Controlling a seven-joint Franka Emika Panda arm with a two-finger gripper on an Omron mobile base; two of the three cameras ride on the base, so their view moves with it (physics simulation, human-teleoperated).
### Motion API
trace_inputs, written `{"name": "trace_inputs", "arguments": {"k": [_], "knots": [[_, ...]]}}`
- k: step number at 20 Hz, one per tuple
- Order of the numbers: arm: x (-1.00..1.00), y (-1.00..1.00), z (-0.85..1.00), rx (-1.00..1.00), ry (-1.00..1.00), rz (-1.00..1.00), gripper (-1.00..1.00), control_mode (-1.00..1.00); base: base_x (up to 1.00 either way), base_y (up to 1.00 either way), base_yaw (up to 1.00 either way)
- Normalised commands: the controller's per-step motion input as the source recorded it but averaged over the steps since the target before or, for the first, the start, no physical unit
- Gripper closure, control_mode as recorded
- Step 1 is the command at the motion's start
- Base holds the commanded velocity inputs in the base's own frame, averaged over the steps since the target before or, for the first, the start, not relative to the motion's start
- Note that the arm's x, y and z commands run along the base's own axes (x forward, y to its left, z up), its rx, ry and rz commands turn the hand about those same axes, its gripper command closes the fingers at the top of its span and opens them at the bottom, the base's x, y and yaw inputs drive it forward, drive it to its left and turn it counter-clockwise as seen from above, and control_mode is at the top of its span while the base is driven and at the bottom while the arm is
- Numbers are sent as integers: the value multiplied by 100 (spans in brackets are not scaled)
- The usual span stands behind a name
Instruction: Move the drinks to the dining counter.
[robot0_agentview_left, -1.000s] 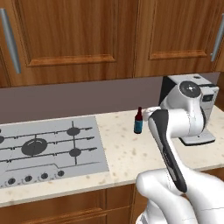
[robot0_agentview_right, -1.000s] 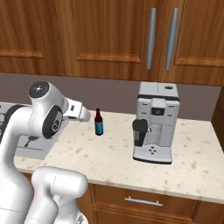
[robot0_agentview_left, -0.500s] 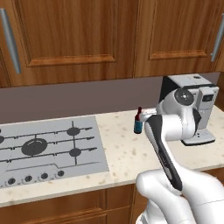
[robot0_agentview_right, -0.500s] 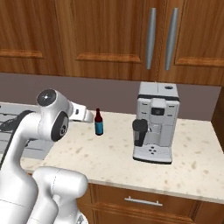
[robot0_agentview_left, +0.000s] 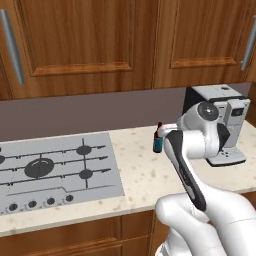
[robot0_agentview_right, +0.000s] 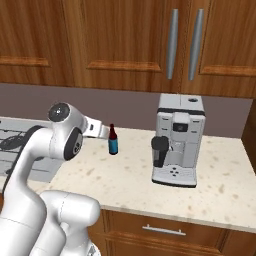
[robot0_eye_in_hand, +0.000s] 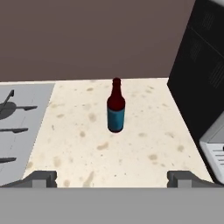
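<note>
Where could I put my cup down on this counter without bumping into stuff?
The counter is bare in front of the little bottle, between the stovetop and the coffee machine. There's also room right of the machine. It's tighter by the bottle, where the open fingers point at it.

- From the left base view my own arm covers the upper right side of the short dark-red bottle (robot0_agentview_left: 158, 141) and part of the coffee machine (robot0_agentview_left: 231, 116) at 3 o'clock.
- The stovetop (robot0_agentview_left: 55, 170) is cut off at 9 o'clock.
- In the hand view I can't read the bottle's blue label (robot0_eye_in_hand: 116, 119); the coffee machine runs off at 3 o'clock.
</note>
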Motion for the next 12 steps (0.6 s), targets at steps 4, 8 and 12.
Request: {"name": "trace_inputs", "arguments": {"k": [4,8,12], "knots": [[5,-15,0,4,0,0,-100,-100,0,0,0],[2,-17,0,2,0,1,-100,-100,0,0,0],[11,-2,0,0,0,0,-100,-100,0,0,0]]}}
